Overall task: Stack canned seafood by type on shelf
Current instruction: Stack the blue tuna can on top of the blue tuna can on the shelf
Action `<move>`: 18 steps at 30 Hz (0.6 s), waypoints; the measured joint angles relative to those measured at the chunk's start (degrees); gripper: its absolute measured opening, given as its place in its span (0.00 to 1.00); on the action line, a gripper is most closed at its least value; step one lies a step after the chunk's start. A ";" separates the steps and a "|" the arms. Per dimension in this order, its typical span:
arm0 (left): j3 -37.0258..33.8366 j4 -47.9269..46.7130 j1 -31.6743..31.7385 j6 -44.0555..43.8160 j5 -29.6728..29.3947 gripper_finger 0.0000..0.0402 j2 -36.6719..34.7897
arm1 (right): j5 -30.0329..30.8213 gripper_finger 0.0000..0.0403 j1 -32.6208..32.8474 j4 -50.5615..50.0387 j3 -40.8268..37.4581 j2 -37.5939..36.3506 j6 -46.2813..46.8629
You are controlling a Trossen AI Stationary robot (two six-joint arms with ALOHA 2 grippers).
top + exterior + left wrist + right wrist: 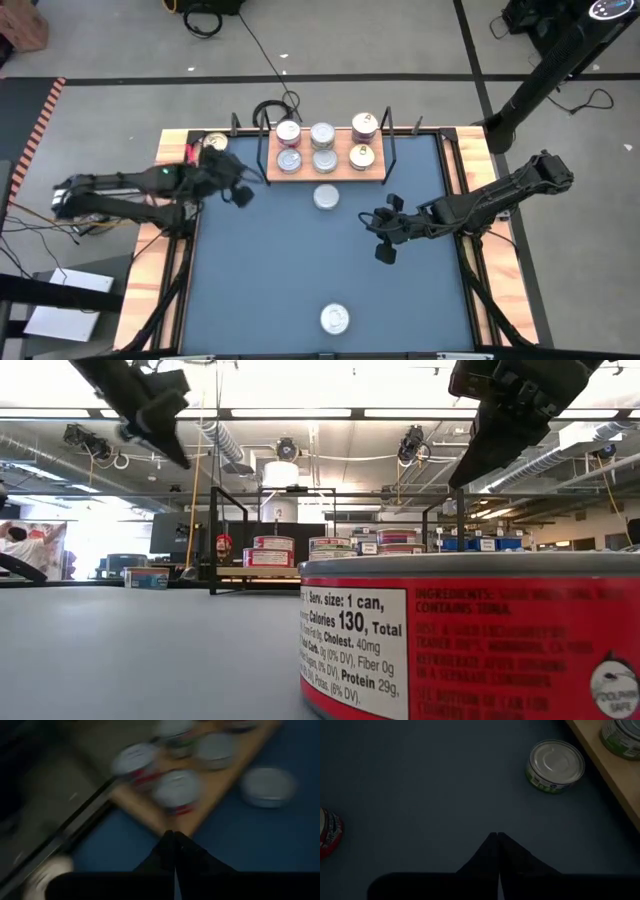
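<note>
both grippers, left [240,196] and right [384,250], clenched empty. step: fetching the next tin [555,766], at table's back left corner, with left arm; fingers must open first.

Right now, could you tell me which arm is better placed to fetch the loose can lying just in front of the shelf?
Probably the right. The right gripper, fingers shut, hovers over open table beside the loose can, which shows unobstructed in its wrist view. The left gripper, also shut, sits by the shelf end, nearer its wire upright.
</note>
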 joint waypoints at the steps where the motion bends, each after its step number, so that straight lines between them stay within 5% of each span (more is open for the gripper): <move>1: 0.55 -3.02 1.96 -1.32 -0.29 0.01 -0.94 | -0.02 0.02 0.00 0.03 0.00 0.00 -0.35; 5: 2.66 -10.33 10.76 -1.66 1.42 0.01 -1.67 | -0.02 0.02 -0.41 0.24 0.00 0.00 -0.63; 18: 7.91 -19.47 35.50 26.25 16.82 0.01 7.95 | -1.51 0.02 -2.19 0.24 0.00 0.00 -1.72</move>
